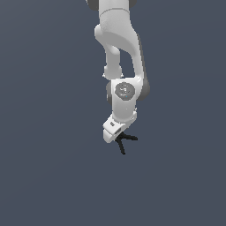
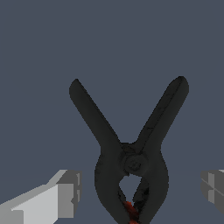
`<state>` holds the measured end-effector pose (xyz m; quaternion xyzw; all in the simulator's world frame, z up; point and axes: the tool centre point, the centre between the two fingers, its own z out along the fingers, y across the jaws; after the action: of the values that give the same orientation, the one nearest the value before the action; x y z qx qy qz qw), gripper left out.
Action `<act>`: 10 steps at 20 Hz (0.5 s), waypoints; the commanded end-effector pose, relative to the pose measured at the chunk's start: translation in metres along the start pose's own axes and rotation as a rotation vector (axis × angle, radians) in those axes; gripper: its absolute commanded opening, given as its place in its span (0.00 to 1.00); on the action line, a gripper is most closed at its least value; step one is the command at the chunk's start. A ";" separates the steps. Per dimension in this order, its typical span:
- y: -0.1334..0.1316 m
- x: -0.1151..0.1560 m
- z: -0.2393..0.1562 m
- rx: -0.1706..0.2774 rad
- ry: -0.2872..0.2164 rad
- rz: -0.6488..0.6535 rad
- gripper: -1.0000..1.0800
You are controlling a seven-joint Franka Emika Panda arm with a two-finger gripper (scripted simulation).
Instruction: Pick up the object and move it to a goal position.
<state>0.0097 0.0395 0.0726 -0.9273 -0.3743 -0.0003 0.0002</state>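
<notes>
So the spring clamp (image 2: pixel 131 162) is lying flat on the table (image 1: pixel 48 167), framed right between the pincer (image 2: pixel 139 192) fingers, which are spread wide with nothing held. Its long axis runs crosswise to the fingers' closing line, handles pointed away.

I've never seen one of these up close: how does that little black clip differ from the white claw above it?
The spring clamp is black with a red-orange tip; the gripper is white. In the exterior view the clamp looks smaller and thinner than the blocky gripper. The clamp's two handles splay into a V, while the gripper's fingers stand wide apart on either side. Both are two-pronged pinching tools.
</notes>
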 end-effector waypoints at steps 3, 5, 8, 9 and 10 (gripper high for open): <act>0.000 0.000 0.003 0.000 -0.001 -0.027 0.96; 0.000 0.000 0.003 0.000 -0.001 -0.022 0.96; 0.000 0.000 0.006 0.000 -0.001 -0.022 0.96; -0.001 0.000 0.009 0.000 -0.001 -0.023 0.96; 0.000 0.000 0.012 0.000 -0.001 -0.023 0.96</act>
<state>0.0097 0.0397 0.0646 -0.9229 -0.3849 -0.0004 -0.0001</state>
